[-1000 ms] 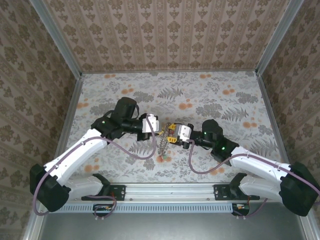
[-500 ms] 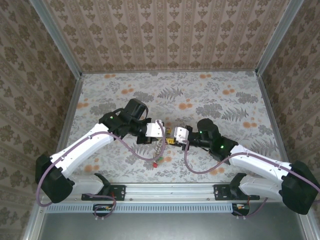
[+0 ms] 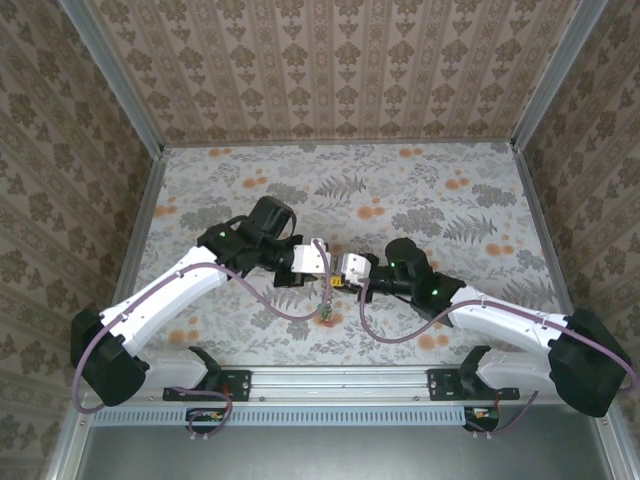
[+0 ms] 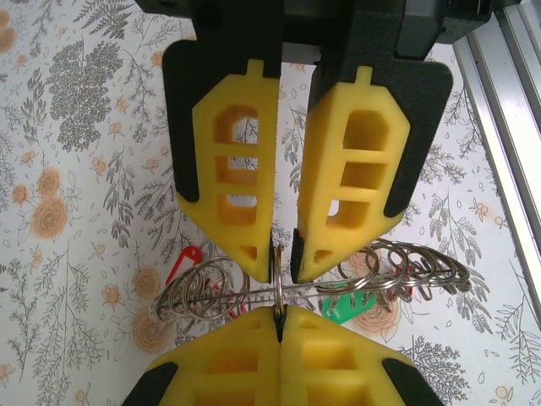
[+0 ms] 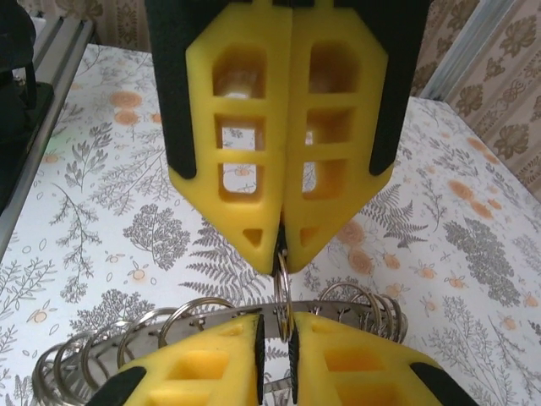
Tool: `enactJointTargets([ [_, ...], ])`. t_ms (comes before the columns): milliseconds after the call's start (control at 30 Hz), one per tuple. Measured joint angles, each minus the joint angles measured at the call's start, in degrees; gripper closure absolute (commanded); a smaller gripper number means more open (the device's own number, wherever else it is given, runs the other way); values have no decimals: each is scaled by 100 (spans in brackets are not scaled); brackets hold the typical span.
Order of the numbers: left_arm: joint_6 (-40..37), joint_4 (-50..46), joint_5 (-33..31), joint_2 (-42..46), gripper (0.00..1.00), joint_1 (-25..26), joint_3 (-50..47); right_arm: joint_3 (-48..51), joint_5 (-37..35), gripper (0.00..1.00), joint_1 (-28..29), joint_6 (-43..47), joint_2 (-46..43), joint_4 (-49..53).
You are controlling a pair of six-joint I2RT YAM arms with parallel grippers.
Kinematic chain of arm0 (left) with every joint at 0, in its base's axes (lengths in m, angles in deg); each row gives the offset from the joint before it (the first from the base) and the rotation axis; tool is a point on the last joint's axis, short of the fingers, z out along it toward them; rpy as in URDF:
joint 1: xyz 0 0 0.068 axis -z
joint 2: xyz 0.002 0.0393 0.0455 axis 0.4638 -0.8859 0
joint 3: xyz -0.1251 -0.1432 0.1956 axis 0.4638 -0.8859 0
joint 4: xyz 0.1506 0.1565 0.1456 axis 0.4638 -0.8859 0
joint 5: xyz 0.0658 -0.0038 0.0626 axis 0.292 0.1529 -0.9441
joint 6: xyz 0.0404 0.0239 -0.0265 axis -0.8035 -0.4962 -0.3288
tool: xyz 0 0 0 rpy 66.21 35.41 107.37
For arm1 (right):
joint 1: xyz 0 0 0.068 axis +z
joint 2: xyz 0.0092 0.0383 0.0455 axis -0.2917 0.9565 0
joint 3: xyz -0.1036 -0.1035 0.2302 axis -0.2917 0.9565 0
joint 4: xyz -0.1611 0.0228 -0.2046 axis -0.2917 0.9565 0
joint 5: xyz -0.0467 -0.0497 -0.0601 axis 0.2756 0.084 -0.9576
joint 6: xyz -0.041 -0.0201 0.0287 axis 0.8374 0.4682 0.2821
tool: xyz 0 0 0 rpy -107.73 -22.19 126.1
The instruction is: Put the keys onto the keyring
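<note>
Your left tool [image 3: 325,270] is pointing in from the 8 o'clock corner toward the middle of the flowered surface [image 3: 450,200]. Its yellow pads [image 4: 232,169] are standing narrow, pinching one thin upright wire loop of the keyring [image 4: 355,283].

In the left wrist view the keyring is stretching from 9 to 3 o'clock just above those pads, as a row of grey wire coils. Near its 9 o'clock end a red key [image 4: 184,260] is showing behind the coils. A green key [image 4: 342,311] is sitting lower, toward 5 o'clock.

From above, the keyring is dangling toward 6 o'clock from the spot where the two tools are meeting. The keys [image 3: 326,318] are bunching at its lower end, close to the surface, and you cannot tell whether they are touching it.

Your right tool [image 3: 336,278] is pointing in from 4 o'clock, facing the left one tip to tip. In the right wrist view its pads are slightly open on either side of what is looking like the same loop, which is sticking out above their tips toward 12 o'clock.
</note>
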Motion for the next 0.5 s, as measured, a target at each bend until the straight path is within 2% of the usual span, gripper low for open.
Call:
enactJointTargets([
  [100,0,-4,15,-13,100,0,4,0,4,83,0,-98,0,-186],
  [200,0,-15,15,-63,100,0,31,0,11,100,0,-149,-2,-251],
  [267,4,-2,-4,-72,100,-7,33,4,17,100,0,-170,-2,-238],
  [400,199,212,-7,-15,77,-31,-39,66,13,100,-13,-258,-11,-400],
  [500,437,813,190,365,70,-166,-498,280,63,100,-48,-435,-68,-728],
])
